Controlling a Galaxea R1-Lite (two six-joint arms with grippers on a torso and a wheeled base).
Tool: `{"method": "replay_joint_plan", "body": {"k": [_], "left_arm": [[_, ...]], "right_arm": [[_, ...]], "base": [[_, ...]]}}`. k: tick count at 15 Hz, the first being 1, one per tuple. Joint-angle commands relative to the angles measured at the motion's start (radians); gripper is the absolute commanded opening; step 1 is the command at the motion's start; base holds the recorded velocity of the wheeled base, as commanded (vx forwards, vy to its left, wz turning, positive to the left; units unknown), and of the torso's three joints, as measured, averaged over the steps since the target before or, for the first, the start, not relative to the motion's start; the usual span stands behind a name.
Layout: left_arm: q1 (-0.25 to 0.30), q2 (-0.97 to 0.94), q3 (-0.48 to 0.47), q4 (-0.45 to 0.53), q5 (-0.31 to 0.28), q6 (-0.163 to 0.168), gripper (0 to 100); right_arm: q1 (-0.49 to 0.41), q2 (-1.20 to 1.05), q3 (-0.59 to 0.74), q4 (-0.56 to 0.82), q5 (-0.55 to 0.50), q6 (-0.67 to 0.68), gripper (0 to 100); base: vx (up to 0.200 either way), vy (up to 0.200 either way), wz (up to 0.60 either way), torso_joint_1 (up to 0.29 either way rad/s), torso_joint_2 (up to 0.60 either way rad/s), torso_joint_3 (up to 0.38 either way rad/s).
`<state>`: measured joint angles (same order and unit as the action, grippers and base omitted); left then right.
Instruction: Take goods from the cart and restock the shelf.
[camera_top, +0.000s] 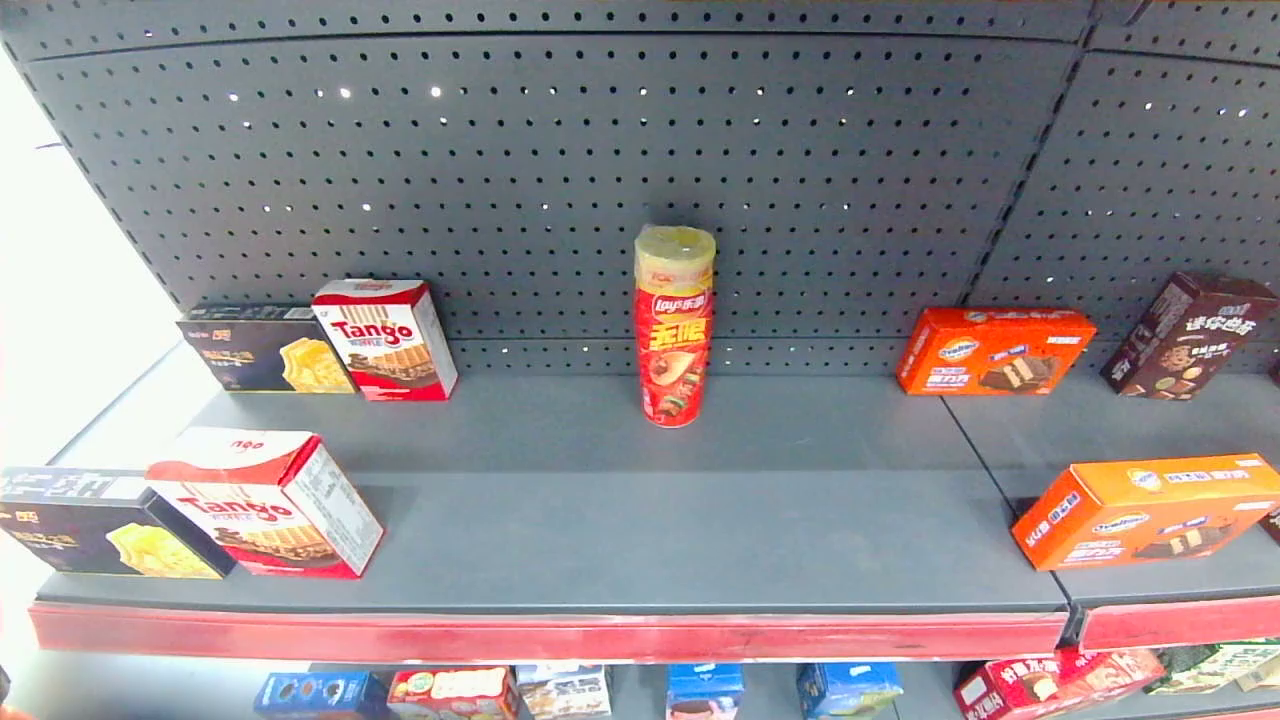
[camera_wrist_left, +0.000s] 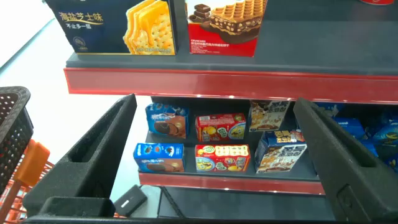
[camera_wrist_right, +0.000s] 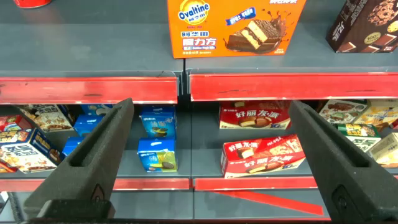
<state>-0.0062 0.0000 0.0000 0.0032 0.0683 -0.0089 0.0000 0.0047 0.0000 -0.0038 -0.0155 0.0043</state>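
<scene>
While the left gripper (camera_wrist_left: 214, 106) and right gripper (camera_wrist_right: 211, 107) hang wide open and empty before the shelf (camera_top: 700, 520) — chip can (camera_top: 674, 325) upright mid back edge — best turn to the cart (camera_wrist_left: 11, 143), grip one item squarely, then fill the bare front edge.

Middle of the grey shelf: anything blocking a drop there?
Nothing visible across the front middle of the shelf. One chip can stands upright at the back centre; front wafer box and front orange box sit off to the sides.
</scene>
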Motion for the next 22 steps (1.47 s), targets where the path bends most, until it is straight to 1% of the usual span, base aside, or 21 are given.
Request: {"method": "replay_joint_plan", "body": {"k": [1,9,22], "left_arm": [[0.0,0.0,0.0,0.0,0.001,-0.002,100],[0.0,0.0,0.0,0.0,-0.001,-0.002,100],[0.0,0.0,0.0,0.0,-0.001,-0.002,100]], "right_arm": [[0.0,0.001,0.0,0.001,0.0,0.0,100],[0.0,0.001,0.0,-0.001,0.0,0.0,100],[-0.002,0.001,0.0,0.001,-0.001,0.0,100]], "base": [[0.0,0.0,0.0,0.0,0.0,0.0],[0.0,0.0,0.0,0.0,0.0,0.0],[0.0,0.0,0.6,0.001,0.0,0.001]]}}
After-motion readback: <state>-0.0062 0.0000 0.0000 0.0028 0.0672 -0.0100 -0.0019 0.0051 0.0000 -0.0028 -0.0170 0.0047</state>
